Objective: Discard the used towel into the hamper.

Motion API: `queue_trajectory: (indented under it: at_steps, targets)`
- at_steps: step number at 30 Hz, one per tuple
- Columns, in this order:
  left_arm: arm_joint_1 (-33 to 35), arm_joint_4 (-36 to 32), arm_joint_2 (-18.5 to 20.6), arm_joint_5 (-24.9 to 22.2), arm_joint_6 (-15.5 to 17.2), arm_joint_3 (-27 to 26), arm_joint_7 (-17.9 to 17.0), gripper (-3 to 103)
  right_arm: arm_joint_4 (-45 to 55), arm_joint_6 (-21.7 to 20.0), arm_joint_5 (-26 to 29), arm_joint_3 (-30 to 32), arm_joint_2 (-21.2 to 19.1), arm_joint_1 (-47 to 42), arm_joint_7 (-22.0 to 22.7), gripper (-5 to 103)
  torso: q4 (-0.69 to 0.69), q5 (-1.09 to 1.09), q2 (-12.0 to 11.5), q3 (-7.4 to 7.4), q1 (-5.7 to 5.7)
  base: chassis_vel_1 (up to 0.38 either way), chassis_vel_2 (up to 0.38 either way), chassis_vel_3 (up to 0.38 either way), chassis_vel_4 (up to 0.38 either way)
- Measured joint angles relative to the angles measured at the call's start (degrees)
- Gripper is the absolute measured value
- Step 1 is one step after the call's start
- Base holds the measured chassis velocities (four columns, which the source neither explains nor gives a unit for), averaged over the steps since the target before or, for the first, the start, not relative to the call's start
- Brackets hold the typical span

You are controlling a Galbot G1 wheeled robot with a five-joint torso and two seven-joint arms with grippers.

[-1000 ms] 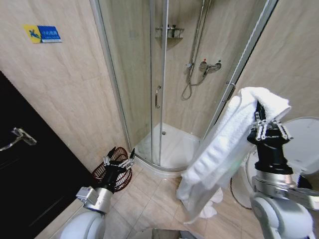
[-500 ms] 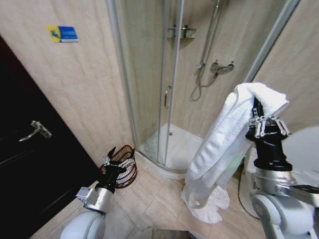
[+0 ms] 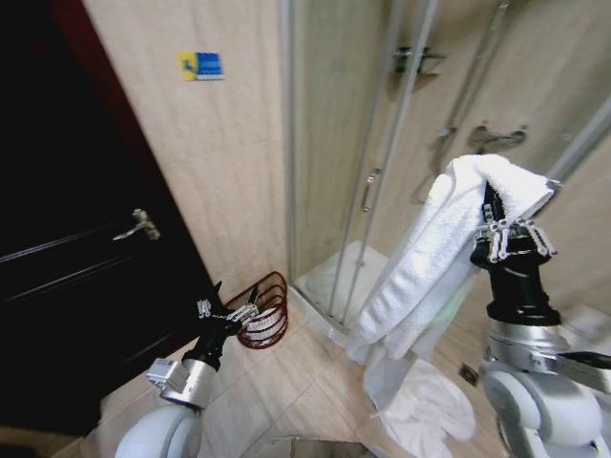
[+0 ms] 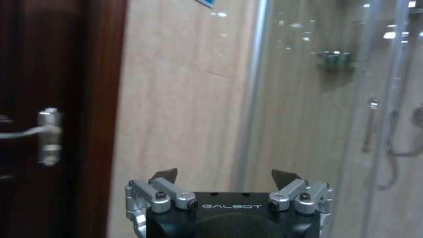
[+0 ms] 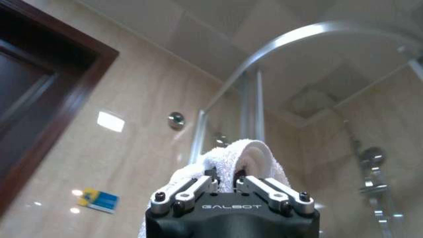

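A long white towel (image 3: 430, 267) hangs from my right gripper (image 3: 495, 212), which is raised at the right and shut on the towel's top fold (image 5: 241, 161); the towel's lower end trails onto the floor (image 3: 420, 405). The hamper (image 3: 265, 310), a round dark red-brown wire basket, stands on the floor against the tiled wall beside the shower. My left gripper (image 3: 227, 307) is held low at the left, just in front of the hamper in the head view, open with nothing between its fingers (image 4: 284, 176).
A dark wooden door (image 3: 67, 248) with a metal handle (image 3: 138, 226) is at the left. The glass shower enclosure (image 3: 382, 162) with its raised white tray stands behind the towel. Tiled floor lies between me and the hamper.
The whole view has swung left: the door now takes up more of the picture, and the shower and hamper have shifted right. Both arms hold the same pose, towel still gripped.
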Motion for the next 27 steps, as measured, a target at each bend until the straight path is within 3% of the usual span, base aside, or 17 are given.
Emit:
queue_trajectory:
  at_steps: [17, 27]
  targets:
    - [0.0, 0.0, 0.0, 0.0, 0.0, 0.0, 0.0, 97, 0.0, 0.2, 0.5, 0.1, -0.7, 0.6, -0.5, 9, 0.0, 0.0, -0.9, -0.44, -0.41, 0.124, 0.11, 0.117, 0.113]
    - [0.0, 0.0, 0.0, 0.0, 0.0, 0.0, 0.0, 97, 0.0, 0.4, 0.5, 0.1, -0.7, 0.6, -0.6, 9, -0.03, 0.01, -0.9, -0.44, -0.42, 0.011, 0.01, 0.009, 0.011]
